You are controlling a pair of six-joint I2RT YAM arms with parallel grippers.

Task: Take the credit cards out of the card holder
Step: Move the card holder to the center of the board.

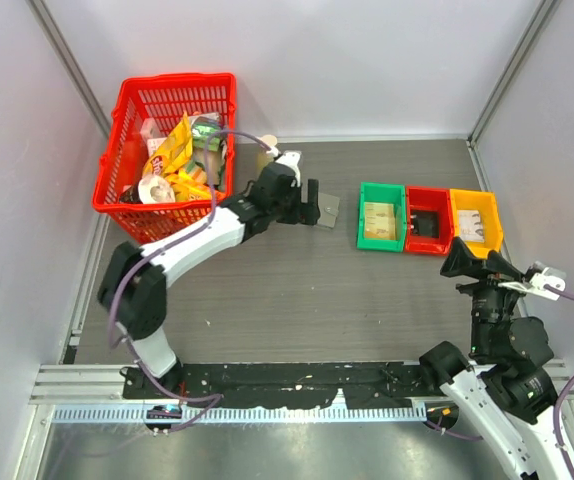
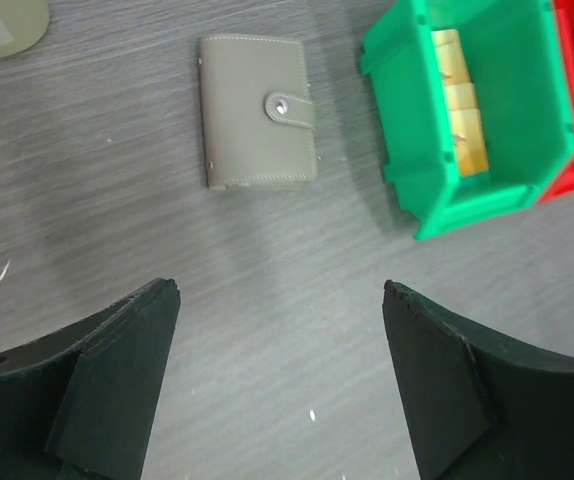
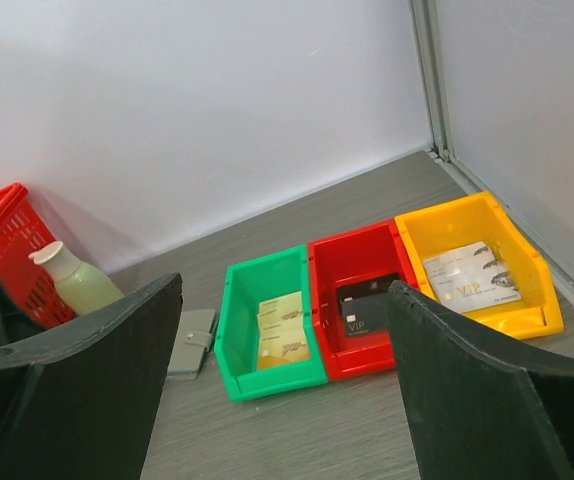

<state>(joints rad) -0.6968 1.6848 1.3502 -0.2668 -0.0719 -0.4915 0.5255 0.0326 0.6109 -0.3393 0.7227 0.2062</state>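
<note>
The card holder (image 2: 259,112) lies closed on the table, grey-olive, its snap tab fastened; it also shows in the top view (image 1: 329,210) and the right wrist view (image 3: 192,342). Any cards inside it are hidden. Gold cards (image 3: 285,338) lie in the green bin (image 3: 237,330), a black card (image 3: 367,305) in the red bin (image 3: 332,260), and a white card (image 3: 472,275) in the yellow bin (image 3: 437,215). My left gripper (image 2: 280,300) is open and empty, hovering just short of the holder. My right gripper (image 3: 284,287) is open and empty, raised near the front right.
A red basket (image 1: 132,120) full of packets and a tape roll stands at the back left. A pale green bottle (image 3: 72,282) stands between the basket and the holder. The three bins (image 1: 382,190) sit in a row right of the holder. Walls enclose the table.
</note>
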